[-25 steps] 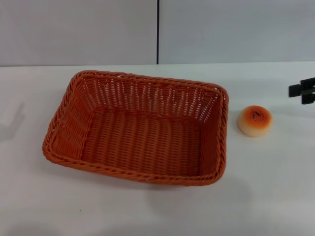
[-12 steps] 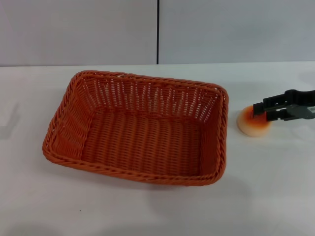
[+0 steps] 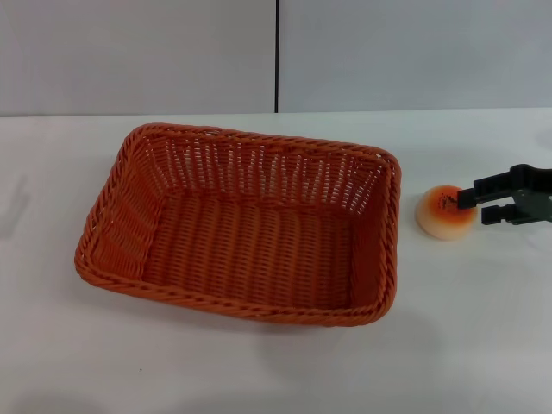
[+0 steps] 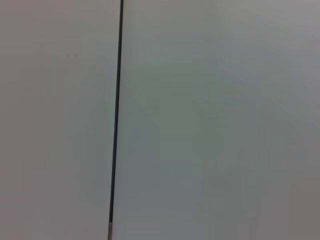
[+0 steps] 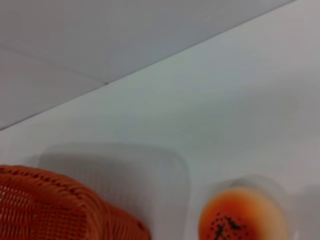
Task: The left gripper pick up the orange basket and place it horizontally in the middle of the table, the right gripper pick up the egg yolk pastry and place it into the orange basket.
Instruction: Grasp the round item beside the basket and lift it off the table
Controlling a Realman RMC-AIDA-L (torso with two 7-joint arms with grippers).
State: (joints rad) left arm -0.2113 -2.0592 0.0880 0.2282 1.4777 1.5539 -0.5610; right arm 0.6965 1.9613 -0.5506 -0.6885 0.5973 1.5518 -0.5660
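Landmark: we place everything against the orange basket (image 3: 246, 226), which sits on the white table (image 3: 259, 362) with its long side running across the head view.

Left end effector: we cannot find it in any view. The left wrist view gives us only a pale wall panel (image 4: 215, 120) and a dark vertical seam (image 4: 116, 115), so we cannot say whether it is released or clenched.

Orange basket: we see it whole from the head view, upright, open side up and holding nothing. From the right wrist view only one braided corner (image 5: 60, 205) shows, the rest being cut off by the picture edge.

Egg yolk pastry (image 3: 444, 212): it rests on the table just to the right of the basket, apart from its rim. In the right wrist view (image 5: 242, 216) its lower part is cut off.

Right end effector (image 3: 474, 205): it reaches in from the right of the basket, its black fingers (image 3: 493, 182) parted, released and grasping nothing. The tips sit at the pastry's right edge. We cannot tell whether they touch it, and the arm behind is cut off.
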